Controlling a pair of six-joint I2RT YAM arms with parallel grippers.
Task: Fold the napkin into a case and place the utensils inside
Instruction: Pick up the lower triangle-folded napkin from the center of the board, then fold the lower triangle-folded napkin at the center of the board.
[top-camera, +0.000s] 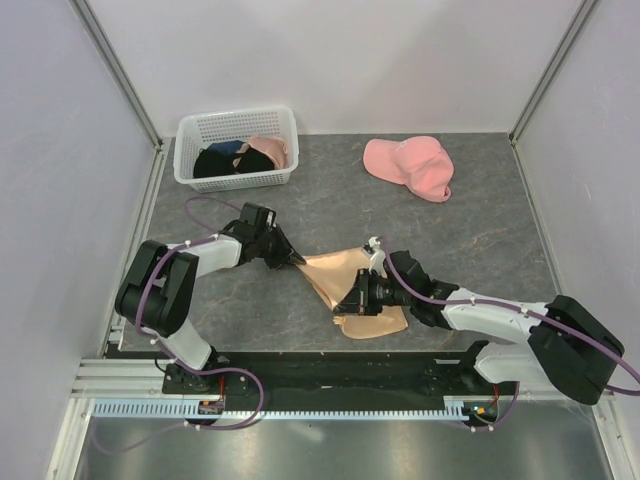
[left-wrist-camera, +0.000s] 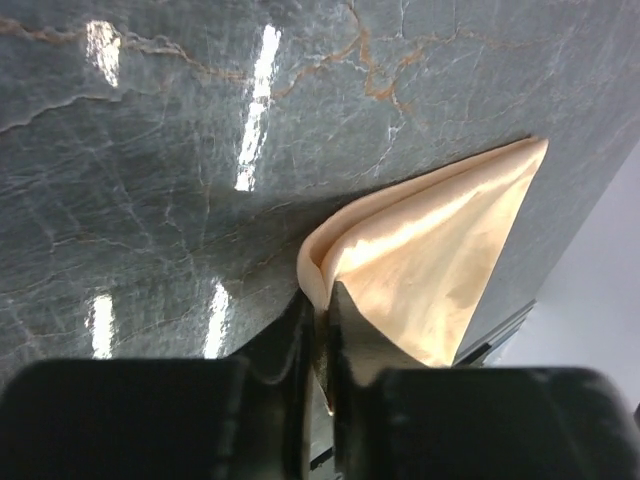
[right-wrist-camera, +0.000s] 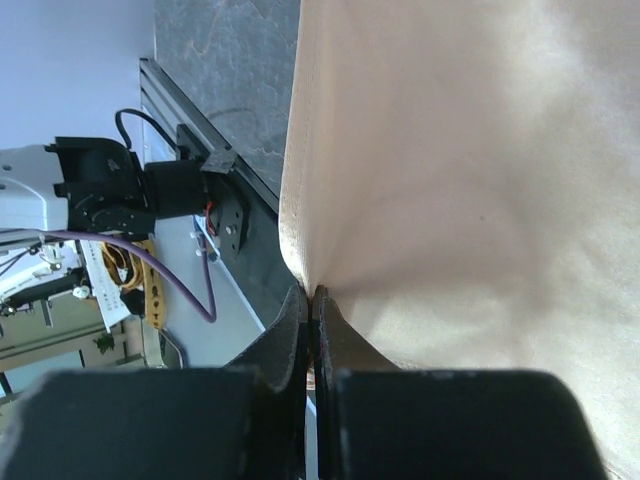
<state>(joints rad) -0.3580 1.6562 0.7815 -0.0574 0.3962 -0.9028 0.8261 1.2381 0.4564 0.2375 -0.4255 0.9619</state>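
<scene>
- Left gripper (left-wrist-camera: 320, 312): jaws drawn close together, pinching a doubled-over edge of the napkin (left-wrist-camera: 430, 240) right at the tips. The cloth fans out from the pinch to a point over the grey marbled table (left-wrist-camera: 150, 200)
- Right gripper (right-wrist-camera: 310, 300): jaws pressed together, with a hemmed edge of the same napkin nipped between them. Cloth fills most of that wrist view
- From above, you have the napkin mid-table between the arms, bunched into a rough triangle. The left pinch is at its far-left tip and the right pinch is on its near-left side
- Handling, as judged: thin, shiny, limp and light, and probably slick. It will not keep a crease unaided and may slide out of a shallow nip. Take it at the hems or corners, well into the jaws, and keep it taut between your two grips while folding
- Utensils: none visible in any view
- Further out: a white basket (top-camera: 240, 178) of dark and pink clothes at far left, and a pink cap (top-camera: 410, 167) at far right, both well apart from the napkin
- Writing, brands: none legible
</scene>
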